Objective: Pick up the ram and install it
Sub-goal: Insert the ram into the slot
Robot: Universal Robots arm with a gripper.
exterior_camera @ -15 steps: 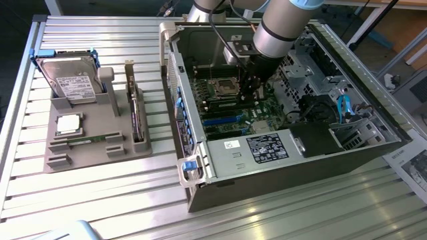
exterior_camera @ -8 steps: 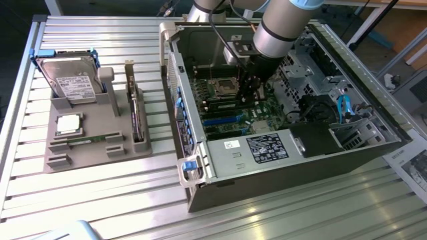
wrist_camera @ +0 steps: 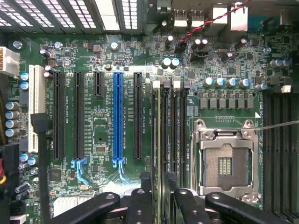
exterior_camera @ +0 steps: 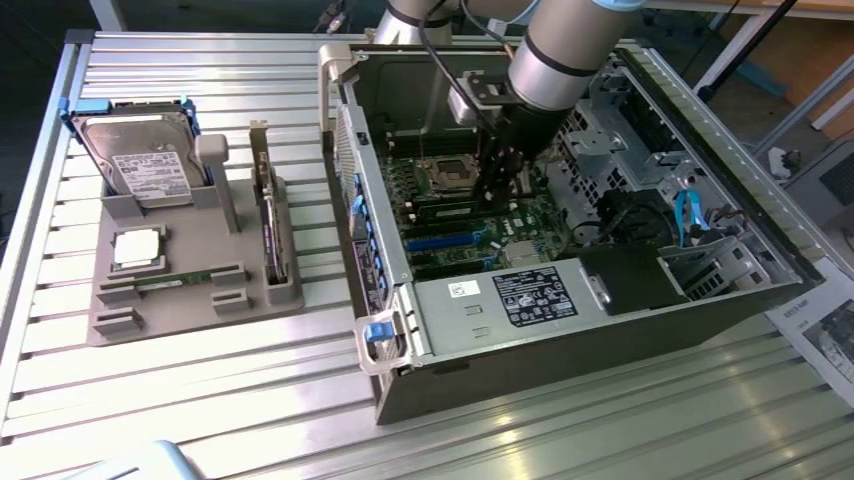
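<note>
**Ram seated on edge in a memory slot, open fingers either side**

Exterior view: The arm is lowered into the open computer case lying on the slatted table. The gripper is held just above the motherboard, beside the processor socket. Towards the exterior view's left, a grey tray is placed right beside the case. In it are seen a hard drive, a square silver processor chip, an upright dark expansion card and a thin green stick lying in a groove.

Wrist view: The ram is seen edge-on, standing in one of the memory slots between the blue slot and the processor socket. The gripper is positioned over one end of it. Its two black fingers are spread apart, one on each side of the ram, with a gap visible between each finger and the stick. Nothing is held.
</note>
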